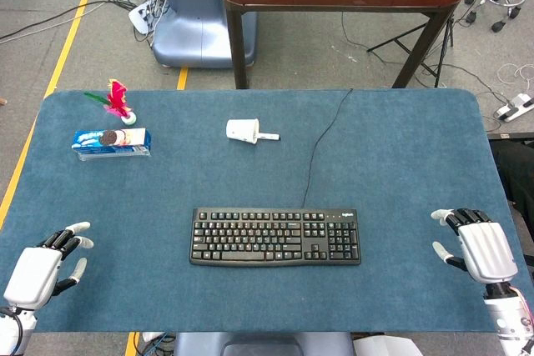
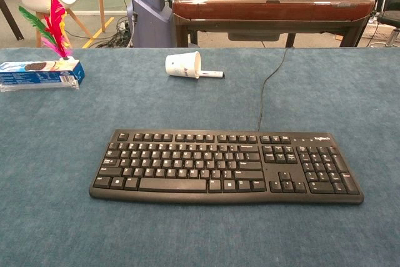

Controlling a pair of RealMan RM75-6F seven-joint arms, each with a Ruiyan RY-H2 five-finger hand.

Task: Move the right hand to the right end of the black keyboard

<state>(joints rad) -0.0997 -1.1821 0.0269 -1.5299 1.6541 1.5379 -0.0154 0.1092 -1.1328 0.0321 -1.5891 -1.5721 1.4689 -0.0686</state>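
Note:
The black keyboard (image 1: 276, 237) lies flat near the front middle of the blue table, its cable running toward the far edge. In the chest view the keyboard (image 2: 226, 166) fills the foreground, number pad at its right end. My right hand (image 1: 476, 244) hovers near the table's right front corner, fingers apart and holding nothing, well to the right of the keyboard's right end. My left hand (image 1: 43, 268) hovers at the left front corner, fingers spread, also holding nothing. Neither hand shows in the chest view.
A white paper cup (image 1: 243, 131) lies on its side with a marker beside it behind the keyboard. A blue cookie box (image 1: 111, 141) and a pink feathered shuttlecock (image 1: 118, 102) stand at the far left. The keyboard cable (image 1: 321, 143) crosses the far table half.

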